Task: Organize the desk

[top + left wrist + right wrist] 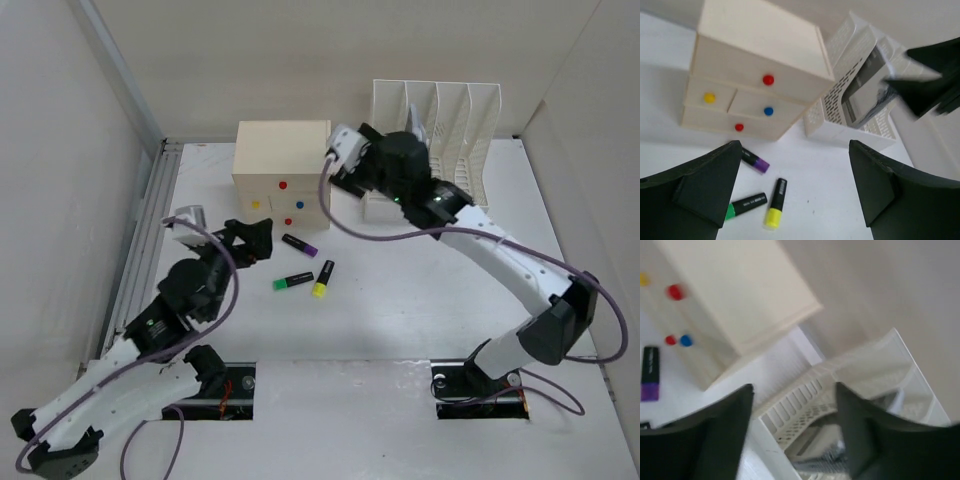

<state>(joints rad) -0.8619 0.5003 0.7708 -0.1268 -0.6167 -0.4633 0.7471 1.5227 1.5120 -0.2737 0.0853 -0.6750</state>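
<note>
White rack (pixel 880 360) blurred, contents indistinct, left end effector (pixel 795 146) released, right end effector (pixel 793 388) released.

The desk (pixel 400 300) is a large, flat white tabletop with a smooth matte surface, lying level and filling most of the overhead view. A grey metal rail (pixel 148 225) runs along its left edge, and white walls (pixel 60 150) enclose it.
</note>
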